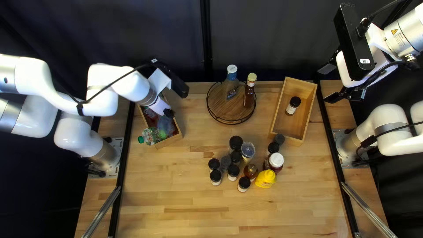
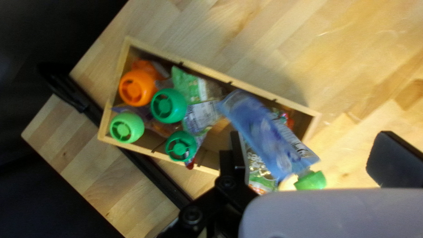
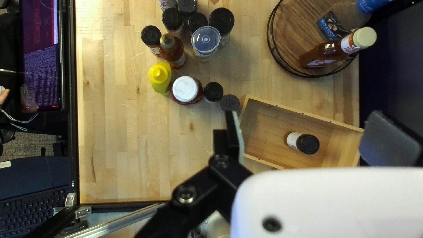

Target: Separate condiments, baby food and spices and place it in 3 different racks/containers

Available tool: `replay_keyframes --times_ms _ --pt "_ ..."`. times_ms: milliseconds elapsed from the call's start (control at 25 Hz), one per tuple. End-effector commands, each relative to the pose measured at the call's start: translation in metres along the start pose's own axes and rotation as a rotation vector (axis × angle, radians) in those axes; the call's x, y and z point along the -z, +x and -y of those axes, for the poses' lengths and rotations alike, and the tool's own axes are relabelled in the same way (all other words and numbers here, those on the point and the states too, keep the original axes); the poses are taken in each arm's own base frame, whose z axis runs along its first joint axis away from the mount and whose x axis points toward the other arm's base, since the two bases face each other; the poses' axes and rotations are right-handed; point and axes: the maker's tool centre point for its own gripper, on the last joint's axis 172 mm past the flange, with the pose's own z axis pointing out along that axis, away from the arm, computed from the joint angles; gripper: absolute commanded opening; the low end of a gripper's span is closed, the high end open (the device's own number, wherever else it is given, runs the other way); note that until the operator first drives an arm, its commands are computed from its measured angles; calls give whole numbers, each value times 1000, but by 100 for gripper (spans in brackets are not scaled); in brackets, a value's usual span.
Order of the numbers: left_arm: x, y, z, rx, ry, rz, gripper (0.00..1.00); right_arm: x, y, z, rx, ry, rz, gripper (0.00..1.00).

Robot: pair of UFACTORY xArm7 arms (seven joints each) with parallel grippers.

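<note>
The left arm (image 1: 103, 81) and right arm (image 1: 387, 112) are smooth, rounded and white, with grey metal collars (image 1: 105, 158) and black cables (image 1: 132, 70); a yellow triangle (image 1: 394, 31) marks the right one, whose hand (image 1: 328, 83) has black links (image 3: 169, 217) with round silvery screws (image 3: 186, 194)

The wooden table (image 1: 176, 194) is looking smooth, the far cloth curtain (image 1: 150, 35) is hanging matt, and the left blue pouch (image 2: 264, 132) is showing glossy plastic.
</note>
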Motion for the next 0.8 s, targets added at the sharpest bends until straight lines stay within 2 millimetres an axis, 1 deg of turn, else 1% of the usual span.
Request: replay_keyframes --times_ms 40,200,360,400,440,560,600,640,800 --pt "4 15 -28 -177 -110 33 100 0 0 0 0 0 0 100" --pt "11 18 -46 -315 -183 22 100 0 0 0 0 0 0 100" --pt "30 32 -84 -456 -246 -2 100 0 0 0 0 0 0 100" --pt "34 34 -88 -471 -252 -8 100 0 0 0 0 0 0 100" --pt "43 39 -94 -495 -262 -23 100 0 0 0 0 0 0 100" --pt "68 52 -101 -536 -278 -74 100 0 0 0 0 0 0 100" --pt "72 54 -102 -543 -279 -85 100 0 0 0 0 0 0 100" --pt "83 62 -104 -556 -278 -112 100 0 0 0 0 0 0 100" --pt "110 78 -102 -578 -269 -175 100 0 0 0 0 0 0 100"
